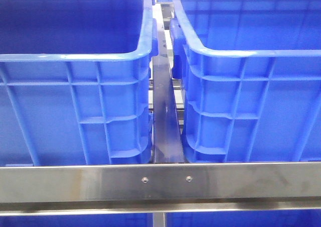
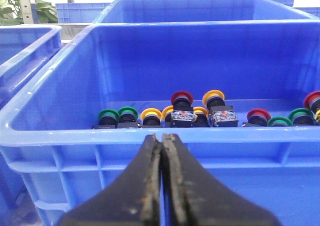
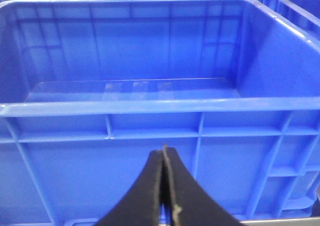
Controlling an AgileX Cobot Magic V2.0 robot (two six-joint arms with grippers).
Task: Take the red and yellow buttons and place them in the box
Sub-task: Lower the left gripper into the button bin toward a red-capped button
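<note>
Front view: two blue crates are seen side by side behind a steel crossbar (image 1: pixel 160 182), with a dark metal rail (image 1: pixel 164 116) running between them. The left crate (image 1: pixel 75 101) sits at 9 o'clock, the box (image 1: pixel 251 96) at 3 o'clock. No arm or gripper is caught in this view, and neither crate's floor can be seen from here.

Left wrist view: the left gripper (image 2: pixel 162 141) is shown with its black fingers pressed together, no gap visible, nothing between them. It is held just outside the near rim of the crate, tips level with the rim. Inside, along the far side of the floor, a row of push-buttons is laid out. A red button (image 2: pixel 181 97) and a yellow button (image 2: pixel 213 96) stand near the row's middle, roughly at 12 o'clock from the fingertips, each on a black body. Green buttons (image 2: pixel 108 117) are seen at about 10 o'clock, and more red, yellow and green caps toward 2 o'clock.

Right wrist view: the right gripper (image 3: pixel 164 152) is likewise fully closed and carries nothing. It is parked outside the near wall of the box, tips below the rim. The box floor is visible at 12 o'clock; no buttons are seen on it.
</note>
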